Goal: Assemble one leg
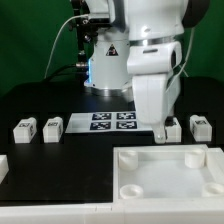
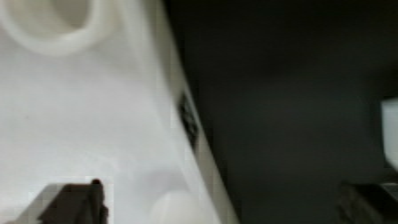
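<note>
Several small white tagged legs lie on the black table. Two are at the exterior view's left (image 1: 24,130) (image 1: 52,126), and two at its right (image 1: 200,126) (image 1: 173,130). My gripper (image 1: 159,127) hangs low over the far edge of the large white tray-like part (image 1: 190,160), just beside the nearer right leg. In the wrist view my gripper (image 2: 222,205) is open and empty. One dark fingertip (image 2: 71,203) is over the white part (image 2: 89,110), the other over the black table. A white leg (image 2: 388,130) shows at the frame's edge.
The marker board (image 1: 112,121) lies flat on the table in front of the robot base. The large white part has round sockets (image 2: 45,25) in its corners. A white piece (image 1: 3,166) shows at the exterior view's left edge.
</note>
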Robot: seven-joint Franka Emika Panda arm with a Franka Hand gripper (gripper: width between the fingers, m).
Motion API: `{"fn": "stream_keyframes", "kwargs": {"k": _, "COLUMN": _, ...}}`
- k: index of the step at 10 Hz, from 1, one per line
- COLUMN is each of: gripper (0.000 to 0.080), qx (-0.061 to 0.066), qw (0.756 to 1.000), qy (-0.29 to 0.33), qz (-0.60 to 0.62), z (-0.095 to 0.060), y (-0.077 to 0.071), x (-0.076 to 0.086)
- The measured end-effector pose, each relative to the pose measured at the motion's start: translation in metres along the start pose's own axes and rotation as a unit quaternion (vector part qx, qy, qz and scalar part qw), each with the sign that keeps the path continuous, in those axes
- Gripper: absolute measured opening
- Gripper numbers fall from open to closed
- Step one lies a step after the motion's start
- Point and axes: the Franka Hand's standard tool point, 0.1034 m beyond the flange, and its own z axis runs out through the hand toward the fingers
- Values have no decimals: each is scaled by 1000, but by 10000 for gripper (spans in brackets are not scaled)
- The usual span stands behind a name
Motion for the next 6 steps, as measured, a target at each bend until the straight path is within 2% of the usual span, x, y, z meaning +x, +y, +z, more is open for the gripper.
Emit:
{"fn": "stream_keyframes", "kwargs": {"k": 2, "gripper": 648, "qx": -5, "qw": 992, "qy": 8, "qz": 127, "z": -13, "y": -18, "x": 24}}
{"fn": "stream_keyframes", "kwargs": {"k": 4, "gripper": 648, "qx": 1, "qw": 969, "qy": 15, "qz": 246, "z": -15, "y": -32, "x": 41}}
{"fn": "stream_keyframes", "kwargs": {"k": 5, "gripper": 648, "qx": 3, "qw": 963, "qy": 16, "qz": 269, "z": -15, "y": -30, "x": 39}}
{"fn": "stream_keyframes", "kwargs": {"k": 6, "gripper": 648, "qx": 7, "qw": 944, "qy": 18, "qz": 331, "z": -15, "y": -30, "x": 39}}
